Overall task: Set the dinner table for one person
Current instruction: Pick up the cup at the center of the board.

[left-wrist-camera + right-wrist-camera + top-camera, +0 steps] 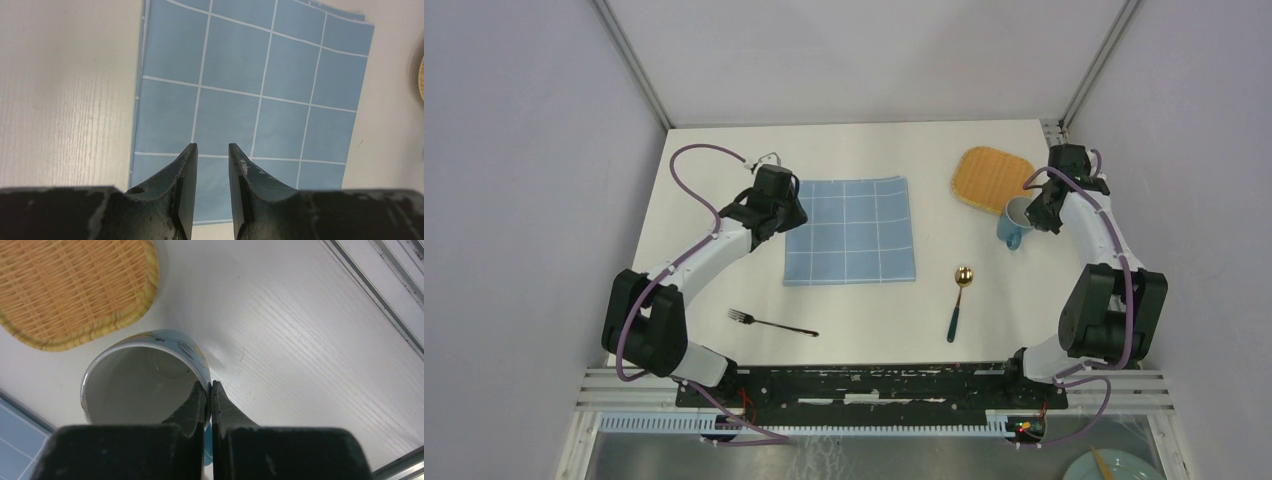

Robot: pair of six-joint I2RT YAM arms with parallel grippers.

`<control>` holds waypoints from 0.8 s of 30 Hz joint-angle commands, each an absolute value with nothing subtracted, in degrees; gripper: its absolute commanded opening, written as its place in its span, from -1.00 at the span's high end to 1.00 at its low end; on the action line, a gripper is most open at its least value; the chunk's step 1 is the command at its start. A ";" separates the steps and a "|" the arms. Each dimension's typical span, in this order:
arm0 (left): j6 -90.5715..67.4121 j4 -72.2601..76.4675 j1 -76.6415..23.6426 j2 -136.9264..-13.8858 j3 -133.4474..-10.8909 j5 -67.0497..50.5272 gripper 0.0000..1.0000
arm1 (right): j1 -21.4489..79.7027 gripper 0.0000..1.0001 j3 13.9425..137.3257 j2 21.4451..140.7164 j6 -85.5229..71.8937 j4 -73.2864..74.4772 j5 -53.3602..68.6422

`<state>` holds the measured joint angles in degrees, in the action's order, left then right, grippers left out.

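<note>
Top external shows me the large flat white rectangular table (714,290) spreading under both arms. My left tool (212,146) hangs parted over the blue checked cloth (250,75); my right tool (210,385) pinches the rim of the pale blue ceramic mug (140,385).

A blue checked cloth (851,231) is laid mid-table on the white dinner table (714,285); a woven tray (994,179) and blue mug (1014,222) are seen near the far right corner, a fork (771,323) and spoon (958,302) toward the near edge.
</note>
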<state>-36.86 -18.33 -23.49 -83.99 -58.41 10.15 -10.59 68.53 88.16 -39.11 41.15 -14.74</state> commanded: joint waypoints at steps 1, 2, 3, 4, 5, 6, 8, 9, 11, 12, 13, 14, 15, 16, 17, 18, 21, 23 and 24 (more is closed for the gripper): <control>-36.47 -15.54 -23.29 -83.92 -59.41 9.53 0.27 | -8.72 1.00 68.60 83.20 -38.23 43.02 -14.17; -36.47 -15.41 -23.27 -83.98 -59.35 9.57 0.27 | -8.25 1.00 68.37 82.58 -38.06 43.68 -13.89; -36.58 -15.35 -23.26 -84.07 -59.33 9.60 0.27 | -7.69 1.00 68.09 81.88 -37.86 44.24 -13.69; -36.57 -15.27 -23.29 -84.17 -59.33 9.46 0.27 | -6.67 1.00 67.79 81.12 -37.74 44.83 -13.70; -36.64 -15.08 -23.27 -84.26 -59.26 9.39 0.27 | -5.88 1.00 67.51 80.25 -37.71 45.51 -13.79; -36.71 -15.00 -23.29 -84.43 -59.32 9.22 0.27 | -5.01 1.00 67.19 79.65 -37.81 46.00 -13.81; -36.82 -14.86 -23.27 -84.61 -59.33 9.09 0.28 | -3.08 1.00 66.50 78.49 -38.05 47.15 -14.30; -36.87 -14.84 -23.28 -84.68 -59.33 9.06 0.28 | -2.33 1.00 66.11 78.03 -38.32 47.90 -14.21; -36.91 -14.70 -23.28 -84.68 -59.33 9.01 0.29 | -1.10 1.00 65.01 77.02 -38.62 48.52 -14.51; -36.91 -14.68 -23.27 -84.65 -59.33 9.06 0.30 | -0.63 1.00 64.58 76.67 -38.74 48.99 -14.58; -36.91 -14.68 -23.21 -84.52 -59.21 9.05 0.30 | -0.39 1.00 64.10 76.30 -38.80 49.38 -14.67; -36.91 -14.60 -23.28 -84.47 -59.09 9.14 0.30 | -0.33 1.00 63.64 75.92 -38.96 49.90 -14.61; -36.91 -14.53 -23.28 -84.40 -58.95 9.18 0.30 | 0.42 1.00 63.22 75.48 -39.16 50.48 -14.59; -36.91 -14.47 -23.26 -84.30 -58.83 9.27 0.30 | 1.30 1.00 62.67 74.88 -39.24 50.84 -14.66; -36.91 -14.45 -23.26 -84.21 -58.68 9.31 0.30 | 1.56 1.00 62.17 74.23 -39.39 51.46 -14.68; -36.91 -14.38 -23.22 -84.16 -58.51 9.25 0.31 | 1.78 1.00 61.56 73.45 -39.59 51.82 -14.68; -37.19 -13.33 -23.24 -83.78 -57.73 8.86 0.31 | 2.45 1.00 59.89 71.26 -39.86 52.75 -14.40; -37.43 -13.08 -23.25 -83.84 -57.66 8.71 0.31 | 3.05 1.00 58.87 70.02 -39.91 53.57 -14.24; -37.44 -13.28 -23.28 -84.10 -57.87 8.75 0.31 | 3.40 1.00 58.26 69.29 -39.91 53.78 -14.24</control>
<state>-36.88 -16.01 -23.49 -84.64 -58.02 9.76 2.33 59.05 73.60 -38.76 53.32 -13.98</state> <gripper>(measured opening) 0.350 0.024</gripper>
